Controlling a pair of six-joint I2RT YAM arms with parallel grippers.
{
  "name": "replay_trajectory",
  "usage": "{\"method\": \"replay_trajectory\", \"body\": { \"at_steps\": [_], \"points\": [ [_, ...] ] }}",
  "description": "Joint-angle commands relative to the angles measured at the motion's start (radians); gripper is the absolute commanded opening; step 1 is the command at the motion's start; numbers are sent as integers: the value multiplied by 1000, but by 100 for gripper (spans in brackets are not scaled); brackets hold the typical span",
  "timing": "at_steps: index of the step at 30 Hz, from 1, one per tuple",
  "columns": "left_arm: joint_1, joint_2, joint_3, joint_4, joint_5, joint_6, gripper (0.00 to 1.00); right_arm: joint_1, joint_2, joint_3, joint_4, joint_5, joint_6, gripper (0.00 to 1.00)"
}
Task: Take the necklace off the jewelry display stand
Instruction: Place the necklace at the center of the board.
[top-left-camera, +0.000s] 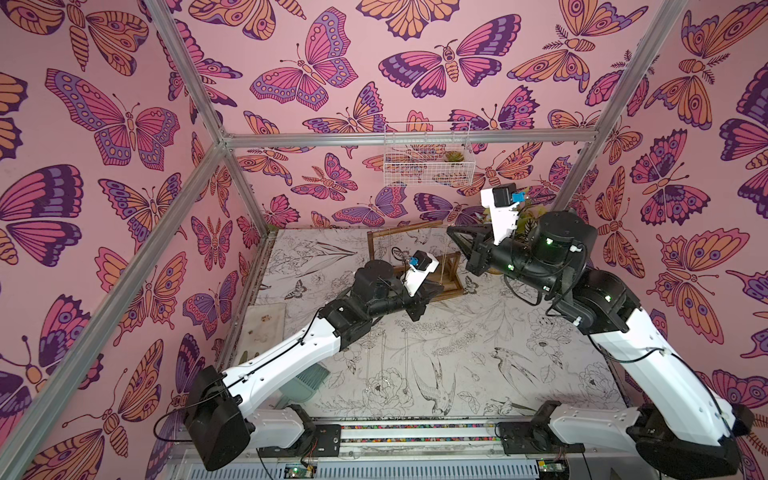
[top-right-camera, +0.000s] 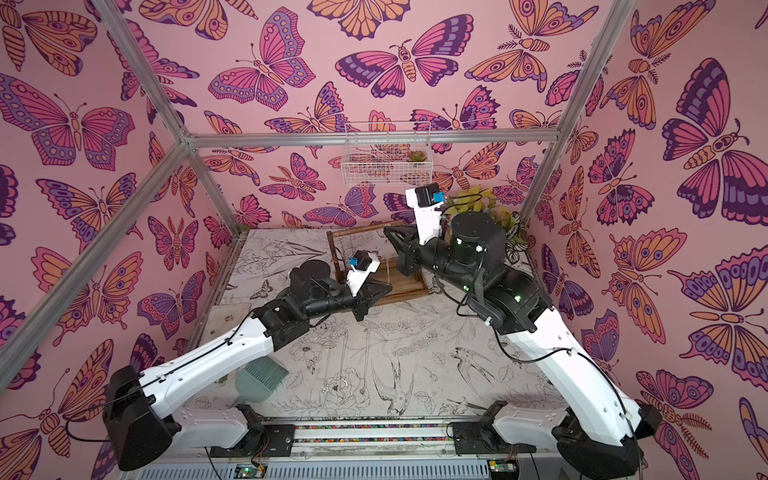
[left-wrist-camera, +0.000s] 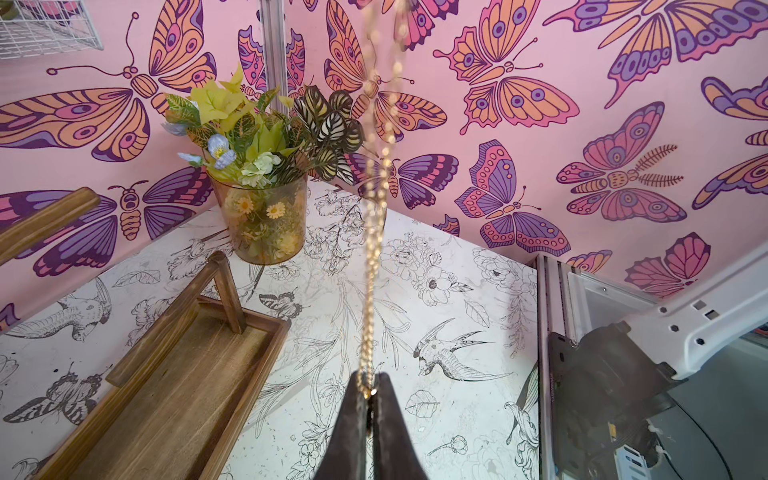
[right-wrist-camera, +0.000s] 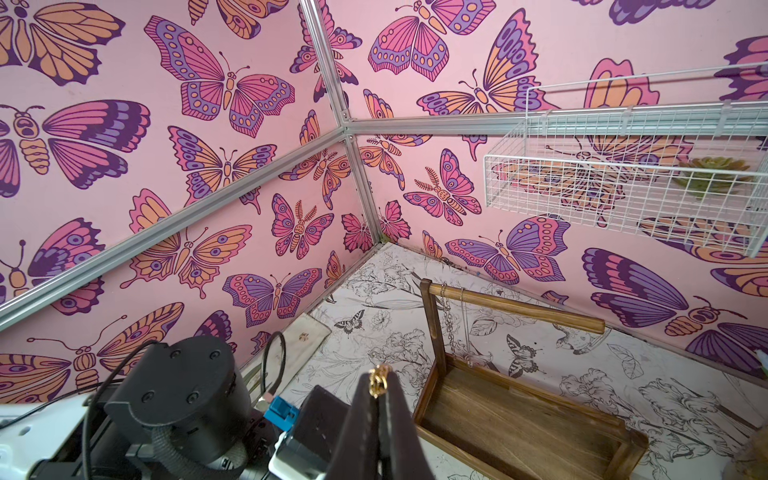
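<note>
The necklace (left-wrist-camera: 376, 216) is a thin gold chain stretched between my two grippers. My right gripper (right-wrist-camera: 379, 380) is shut on its upper end, raised beside the free end of the stand's tall crossbar (right-wrist-camera: 519, 309). Lower down, my left gripper (left-wrist-camera: 370, 388) is shut on the chain's bottom, just off the corner of the tray (left-wrist-camera: 166, 395). In both top views the chain (top-left-camera: 446, 257) (top-right-camera: 387, 257) runs down from the right gripper (top-left-camera: 451, 230) to the left gripper (top-left-camera: 436, 287). The dark brown jewelry display stand (top-left-camera: 405, 229) stands at the back of the table.
Two other thin chains (right-wrist-camera: 446, 316) hang on the crossbar near its post. A pot of flowers (left-wrist-camera: 266, 220) stands in the back right corner. A white wire basket (top-left-camera: 428, 153) hangs on the back wall. A green brush (top-left-camera: 307, 382) and a pale board (top-left-camera: 264, 324) lie at the left.
</note>
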Motion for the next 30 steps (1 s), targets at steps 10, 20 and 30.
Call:
{"method": "replay_trajectory", "body": {
  "at_steps": [10,20,30],
  "points": [
    [-7,-69,-39,-56,-23,-7,1,11,-16,-62,37,-22,38,0],
    [-34,-143,-118,-117,-68,-51,0,11,-31,-169,67,-25,67,0],
    [-105,-194,-226,-136,-135,-103,0,11,-51,-309,114,-33,102,0]
  ]
}}
